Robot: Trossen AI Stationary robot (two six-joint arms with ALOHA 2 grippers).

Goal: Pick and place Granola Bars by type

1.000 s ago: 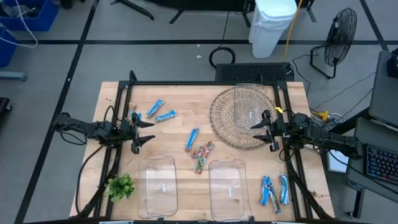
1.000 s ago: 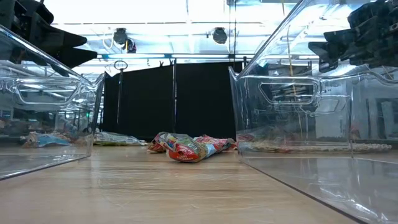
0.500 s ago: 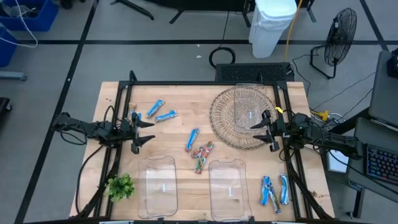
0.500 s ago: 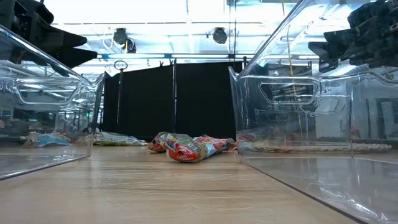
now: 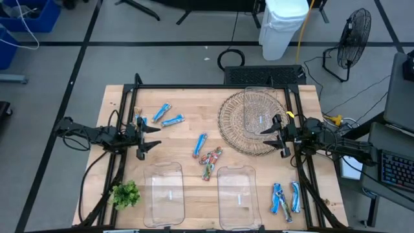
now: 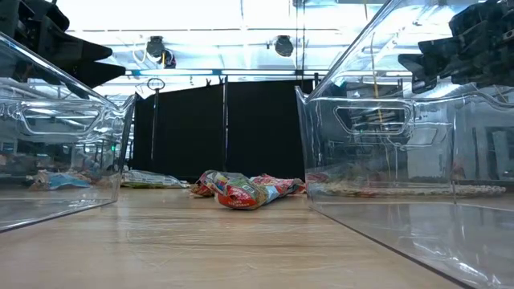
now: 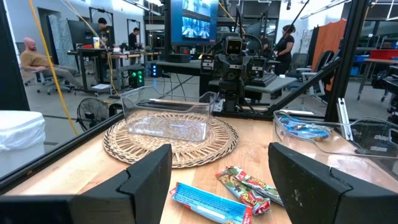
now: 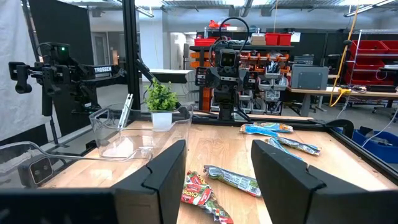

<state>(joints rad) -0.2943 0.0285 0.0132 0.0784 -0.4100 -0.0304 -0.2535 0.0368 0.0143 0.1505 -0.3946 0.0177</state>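
The left gripper is held over the table's left edge, its fingers spread wide and nothing held. The right gripper is held at the right side, above the rim of a wicker mat, fingers likewise apart and empty.

The granola bars are scattered in groups. A few blue bars lie near the far left corner, just ahead of the left gripper. One blue bar lies near the middle of the table, and the multicoloured bars are piled just beside it, towards the near edge. Three more blue bars lie in the near right corner, well apart from the rest.

Two clear bins are set at the near edge: a left bin and a right bin; the multicoloured bars lie just beyond the gap between them. In the low view the bins' walls fill both sides, and the multicoloured pile is seen between them. A third clear bin is set on the mat. A leafy sprig is placed at the near left corner, beside the left bin.

Off the table, a white container and a fan are seen on the floor.
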